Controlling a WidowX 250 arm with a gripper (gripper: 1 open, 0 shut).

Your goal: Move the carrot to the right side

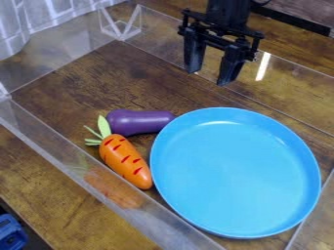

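The orange toy carrot [124, 161] with a green leafy top lies on the wooden table near the front left, just left of the blue plate [239, 174]. A purple toy eggplant [139, 121] lies right behind it. My black gripper [212, 62] hangs above the table at the back, behind the plate's far edge and far from the carrot. Its fingers point down with a gap between them and nothing in it.
A clear plastic wall [59, 156] runs along the table's left and front edge. A clear triangular stand [120, 20] is at the back left. The plate fills most of the right half of the table.
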